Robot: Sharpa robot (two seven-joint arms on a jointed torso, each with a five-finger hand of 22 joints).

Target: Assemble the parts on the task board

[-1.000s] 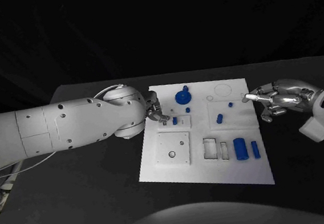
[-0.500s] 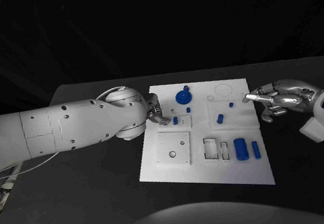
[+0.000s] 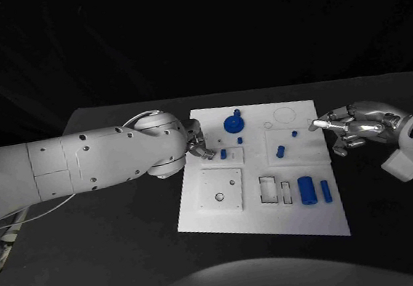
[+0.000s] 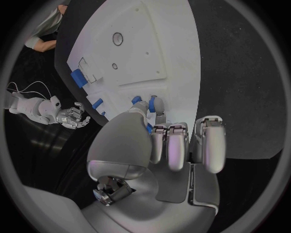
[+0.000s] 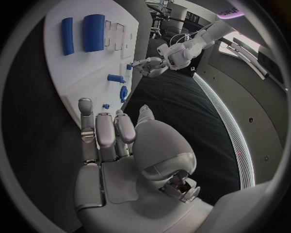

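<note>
Seemingly, left robot hand (image 3: 199, 148) hovers near a blue part (image 3: 223, 153) on the task board (image 3: 266, 216).

board: we see the white task board (image 3: 263, 211) lying flat on the desk (image 3: 113, 224).
parts: we see small blue parts (image 3: 307, 190) spread over it.

left hand (image 4: 167, 145) – fingertips near blue part (image 4: 151, 103), task board (image 4: 139, 53)

Left robot hand (image 3: 199, 146) and right robot hand (image 3: 355, 127), fingers curled.
</note>
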